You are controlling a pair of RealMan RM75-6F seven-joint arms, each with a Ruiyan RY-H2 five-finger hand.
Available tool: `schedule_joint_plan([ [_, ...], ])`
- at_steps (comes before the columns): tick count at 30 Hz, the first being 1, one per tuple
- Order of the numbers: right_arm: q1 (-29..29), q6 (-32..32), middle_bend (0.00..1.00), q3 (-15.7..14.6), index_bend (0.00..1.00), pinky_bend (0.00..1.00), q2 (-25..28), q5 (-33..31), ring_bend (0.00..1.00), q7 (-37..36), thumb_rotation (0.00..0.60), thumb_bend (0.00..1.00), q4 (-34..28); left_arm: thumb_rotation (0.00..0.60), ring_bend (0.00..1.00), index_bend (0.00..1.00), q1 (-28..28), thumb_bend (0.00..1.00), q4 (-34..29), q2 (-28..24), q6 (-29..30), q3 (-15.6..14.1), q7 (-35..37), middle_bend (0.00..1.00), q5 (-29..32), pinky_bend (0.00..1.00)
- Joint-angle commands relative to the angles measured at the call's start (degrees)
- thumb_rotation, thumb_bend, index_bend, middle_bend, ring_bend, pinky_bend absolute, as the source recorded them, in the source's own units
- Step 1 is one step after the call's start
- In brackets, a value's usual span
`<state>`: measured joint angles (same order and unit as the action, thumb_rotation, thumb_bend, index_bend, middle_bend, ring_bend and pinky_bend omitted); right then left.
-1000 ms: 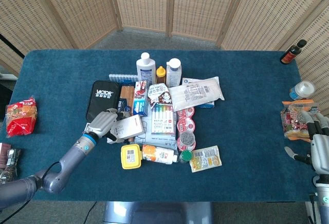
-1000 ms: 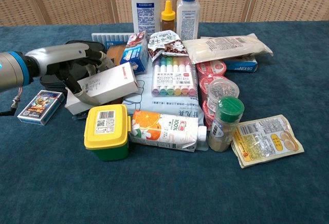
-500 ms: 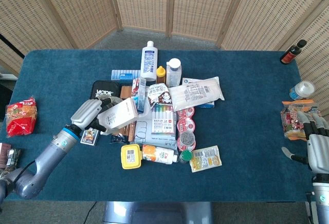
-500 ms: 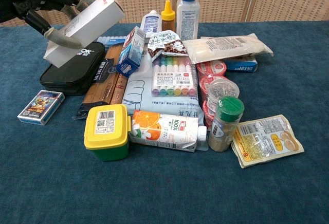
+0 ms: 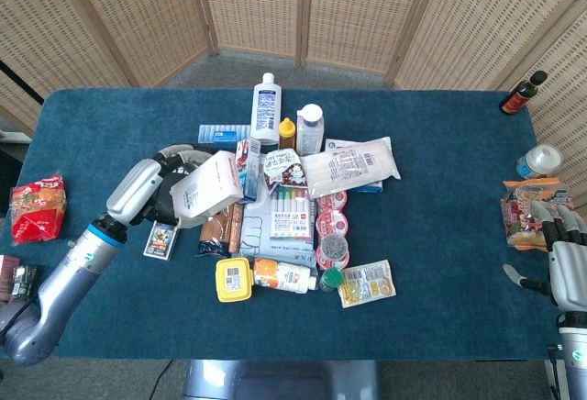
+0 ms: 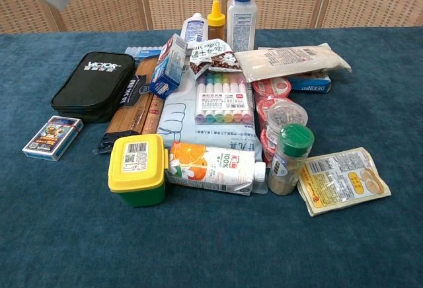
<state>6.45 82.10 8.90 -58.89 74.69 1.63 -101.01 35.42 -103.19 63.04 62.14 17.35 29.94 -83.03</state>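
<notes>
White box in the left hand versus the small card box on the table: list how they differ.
The white box is lifted above the pile, gripped by the left hand; the card box lies flat on the table, untouched. The white box is plainly larger. It is mostly white with a little red print, while the card box has a colourful picture face. Both are rectangular cartons.

The black zip case [image 6: 92,84] carries white lettering that looks like "VICTOR". The orange juice carton [image 6: 213,166] shows "100%". The dark snack bag [image 6: 216,55] reads "Coffee Milk". A blue box [image 6: 309,83] reads "DEXIN".
</notes>
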Motion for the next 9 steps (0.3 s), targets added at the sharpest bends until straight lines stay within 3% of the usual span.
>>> schedule_joint_plan([
  [1,0.00,0.00,0.14,0.00,0.00,0.00,-0.17,0.03,0.00,-0.15,0.600,0.17,0.20,0.600,0.68,0.42,-0.77,0.17,-1.79,-2.24,2.79,2.18,2.85,0.45,0.04,0.17],
  [9,-0.26,0.10,0.14,0.02,0.00,0.00,-0.06,-0.02,0.00,-0.68,0.600,0.17,0.57,0.600,0.68,0.43,-1.04,0.16,-4.71,-5.59,5.61,4.64,5.81,0.45,0.44,0.17],
])
